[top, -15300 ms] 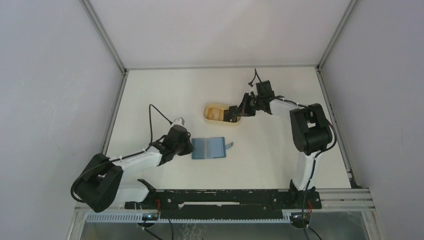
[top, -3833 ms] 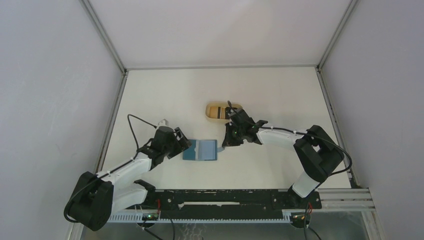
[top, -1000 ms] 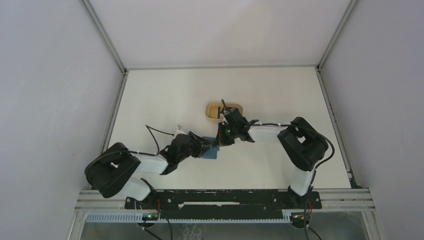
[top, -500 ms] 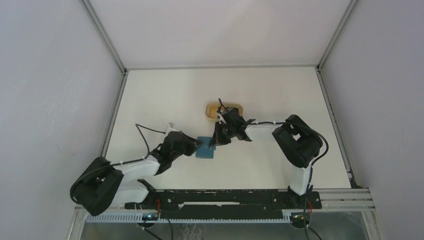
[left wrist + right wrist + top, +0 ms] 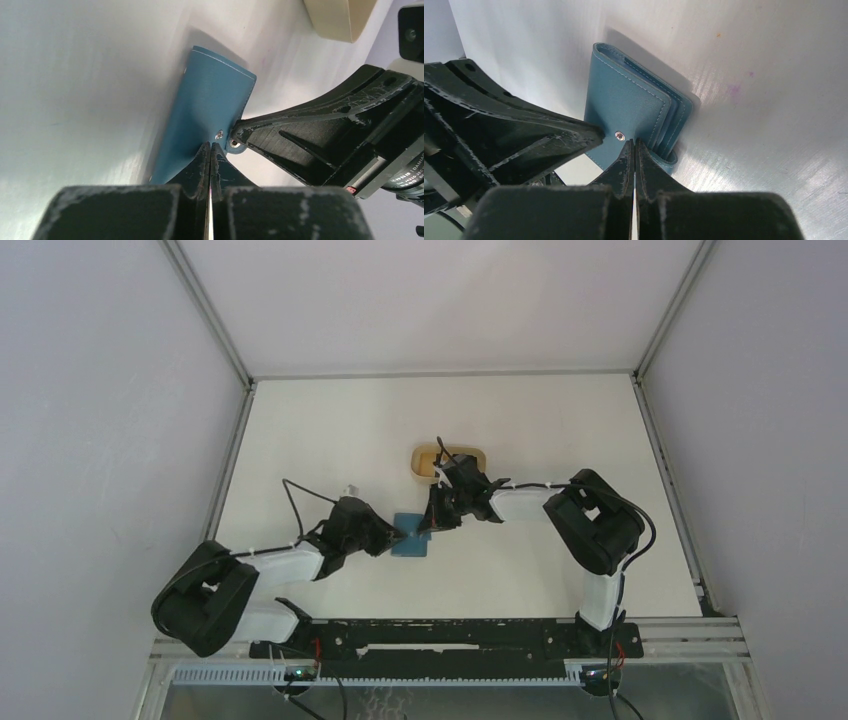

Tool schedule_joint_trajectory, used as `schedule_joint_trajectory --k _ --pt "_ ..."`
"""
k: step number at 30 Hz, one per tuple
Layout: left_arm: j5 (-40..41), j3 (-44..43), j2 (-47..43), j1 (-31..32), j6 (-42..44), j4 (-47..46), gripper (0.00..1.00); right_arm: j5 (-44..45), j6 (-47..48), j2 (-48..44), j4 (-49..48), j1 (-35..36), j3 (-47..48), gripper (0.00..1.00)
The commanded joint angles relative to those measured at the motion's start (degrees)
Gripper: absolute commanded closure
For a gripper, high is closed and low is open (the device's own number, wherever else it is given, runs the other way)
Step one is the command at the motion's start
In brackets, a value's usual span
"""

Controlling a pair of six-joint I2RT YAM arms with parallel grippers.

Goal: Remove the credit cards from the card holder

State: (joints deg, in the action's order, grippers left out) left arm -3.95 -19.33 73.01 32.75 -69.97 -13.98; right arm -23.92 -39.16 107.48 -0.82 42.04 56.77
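Observation:
The teal card holder lies folded shut on the white table, mid-front. It also shows in the left wrist view and the right wrist view. My left gripper is shut, and its tips touch the holder's left edge by the metal snap. My right gripper is shut, and its tips rest on the holder's other side near the snap. The two grippers nearly meet over the holder. No credit card is visible.
A beige oval tray stands just behind the right gripper, partly hidden by the right arm; its corner shows in the left wrist view. Grey walls enclose the table on the left, back and right.
The holder, open flat a few seconds ago, is now folded shut. In the last second both grippers stay at it, and the left arm's elbow has shifted.

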Motion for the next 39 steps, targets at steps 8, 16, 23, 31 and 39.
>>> schedule_joint_trajectory --k 8,16,23,31,39 --pt "-5.9 0.1 7.8 0.0 1.8 -8.2 1.00 1.6 1.9 0.1 3.8 0.6 2.5 1.00" --pt "-4.5 1.0 12.1 0.7 1.2 -8.3 1.00 2.0 2.2 -1.8 7.8 0.9 6.2 1.00" --pt "-4.5 1.6 14.2 0.8 0.9 -9.5 1.00 2.1 2.1 -0.6 8.1 1.4 7.8 1.00" --pt "-5.3 2.1 13.3 0.7 0.9 -10.1 1.00 2.7 2.0 3.5 5.7 1.7 7.8 1.00" --pt "-7.0 0.5 7.7 0.8 2.9 -4.9 1.00 3.0 2.4 6.5 5.1 1.3 7.8 1.00"
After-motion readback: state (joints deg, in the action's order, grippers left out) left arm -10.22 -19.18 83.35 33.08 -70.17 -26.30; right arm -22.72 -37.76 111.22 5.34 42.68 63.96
